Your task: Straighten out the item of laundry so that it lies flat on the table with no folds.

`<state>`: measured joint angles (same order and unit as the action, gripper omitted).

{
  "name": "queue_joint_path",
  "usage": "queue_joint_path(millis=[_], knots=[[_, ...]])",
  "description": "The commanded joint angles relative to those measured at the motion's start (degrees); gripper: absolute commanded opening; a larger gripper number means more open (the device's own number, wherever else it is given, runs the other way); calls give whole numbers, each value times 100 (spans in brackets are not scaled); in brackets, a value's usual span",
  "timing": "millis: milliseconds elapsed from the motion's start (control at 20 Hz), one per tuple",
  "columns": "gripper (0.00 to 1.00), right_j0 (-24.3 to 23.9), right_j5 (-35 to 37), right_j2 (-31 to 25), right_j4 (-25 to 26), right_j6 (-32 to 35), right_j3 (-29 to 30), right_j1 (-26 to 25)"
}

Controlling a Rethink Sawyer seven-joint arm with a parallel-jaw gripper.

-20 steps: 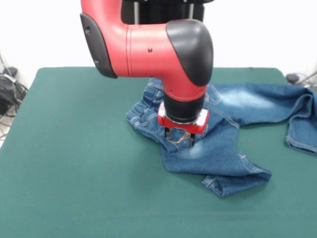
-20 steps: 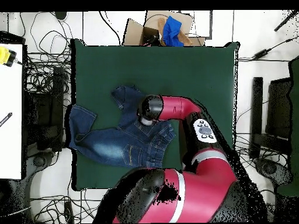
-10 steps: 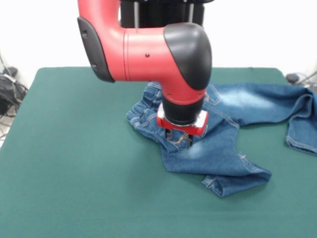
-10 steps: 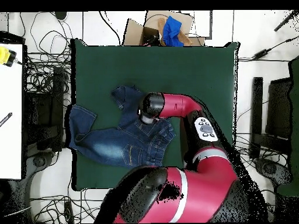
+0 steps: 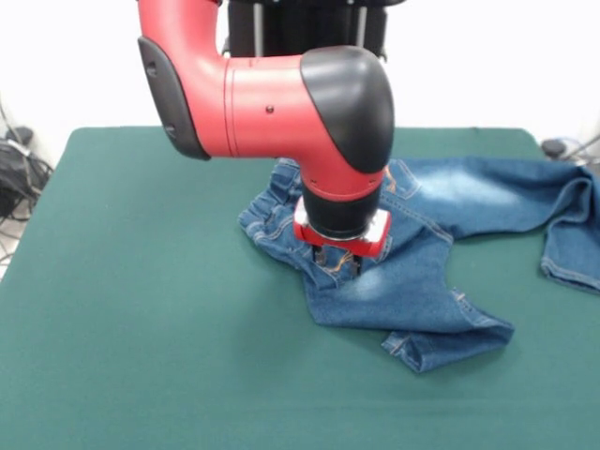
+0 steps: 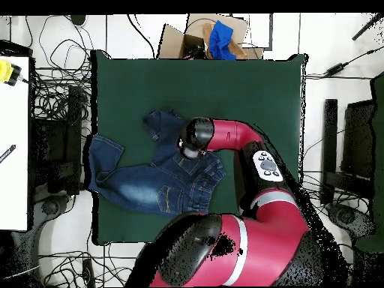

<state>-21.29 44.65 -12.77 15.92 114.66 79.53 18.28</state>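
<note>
Task was far from done. Jeans (image 5: 422, 253) lay crumpled toward one side of table (image 5: 141, 309), waistband bunched, one leg folded under, other leg hanging over edge. Gripper (image 5: 336, 266) pressed into seat; could not tell whether clenched. Both legs needed spreading.

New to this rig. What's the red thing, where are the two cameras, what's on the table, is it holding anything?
The red and black machine is a single robot arm ending in a small claw. One picture looks at it from across the table; the other looks straight down, with the robot's base at the bottom.

On the green table lies one small pair of blue jeans, crumpled, with one leg doubled over and the other trailing off the table's edge. In the overhead view the jeans sit left of centre.

The claw is down on the fabric near the waistband. Whether it is pinching the cloth cannot be seen: the wrist hides the tips.
</note>
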Motion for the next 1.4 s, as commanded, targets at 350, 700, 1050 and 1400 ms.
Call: queue_joint_path(millis=[350, 700, 1050, 1400], knots=[[0, -126, -963, -571, 487, -742, -108, -1251], [0, -311, -489, -574, 348, -619, 722, -159], [0, -694, 329, -837, 1, -768, 1304, 900], [0, -743, 1198, -901, -135, -734, 1566, 1970]])
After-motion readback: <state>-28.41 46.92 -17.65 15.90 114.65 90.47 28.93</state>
